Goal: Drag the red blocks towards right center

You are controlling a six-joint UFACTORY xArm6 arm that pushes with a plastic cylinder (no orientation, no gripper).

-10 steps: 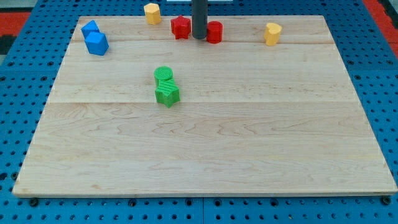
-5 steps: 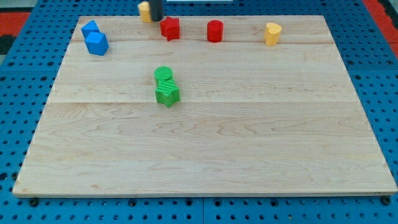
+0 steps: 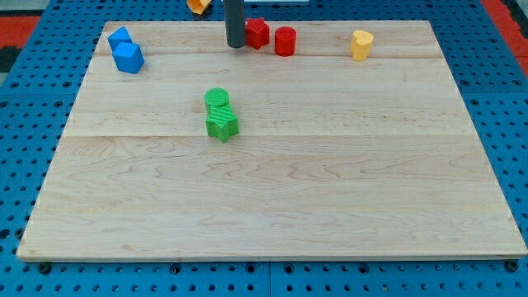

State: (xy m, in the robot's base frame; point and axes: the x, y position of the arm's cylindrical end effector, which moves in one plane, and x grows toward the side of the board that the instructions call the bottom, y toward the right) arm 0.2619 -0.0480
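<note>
Two red blocks sit near the board's top edge: a star-like red block (image 3: 257,33) and a red cylinder (image 3: 285,41) just to its right, nearly touching. My tip (image 3: 236,44) stands right against the left side of the star-like red block. The rod rises out of the view's top.
Two blue blocks (image 3: 126,52) sit at the top left. A green cylinder (image 3: 218,100) and a green star-like block (image 3: 221,124) stand left of centre. A yellow block (image 3: 360,44) is at the top right; another yellow block (image 3: 199,5) lies at the top edge, off the wooden board (image 3: 280,190).
My tip moved from the top left of the red star block to its left side. The red star block slid right, close to the red cylinder. The top yellow block shifted upward.
</note>
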